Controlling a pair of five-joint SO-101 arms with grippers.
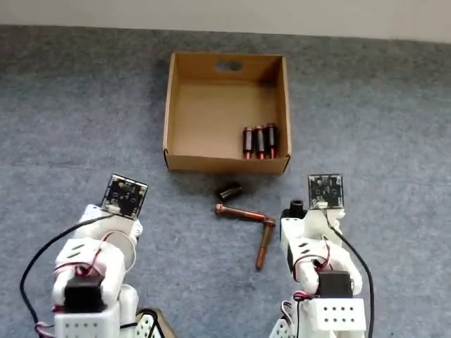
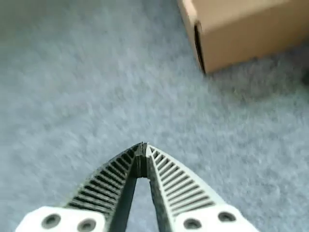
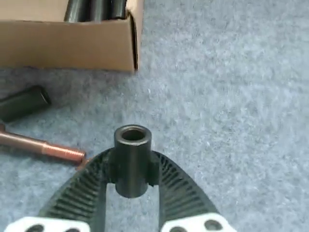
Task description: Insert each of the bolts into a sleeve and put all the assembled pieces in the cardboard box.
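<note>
Risk first. My right gripper [image 3: 131, 162] has a black sleeve [image 3: 132, 145] standing upright between its fingers, open end up. The pinch sits low on the barrel, so I judge the sleeve could tip or twist if I swing too fast, and then its bore won't line up with a bolt.

Second worry: the near bolt [image 3: 41, 145] lies flat on the carpet [image 3: 231, 96], its threaded end just beside one fingertip. The second bolt [image 1: 265, 245] lies at an angle, end to end with it, though I can't tell whether they touch. A low pass with these fingers would nudge one into the other and roll both away.

Now the fingers. The right pair is parted only as wide as the sleeve and clamped on both sides of it. The left gripper [image 2: 141, 147] has its tips pressed together, holding nothing, over bare carpet, with a corner of the cardboard box [image 2: 241, 38] well ahead of the tips and off to one side.

A loose sleeve [image 3: 21, 102] lies on its side beyond the near bolt, between the right fingertips and the box's front wall. Three finished pieces [image 1: 259, 141] lie in the box corner nearest those right fingers.
</note>
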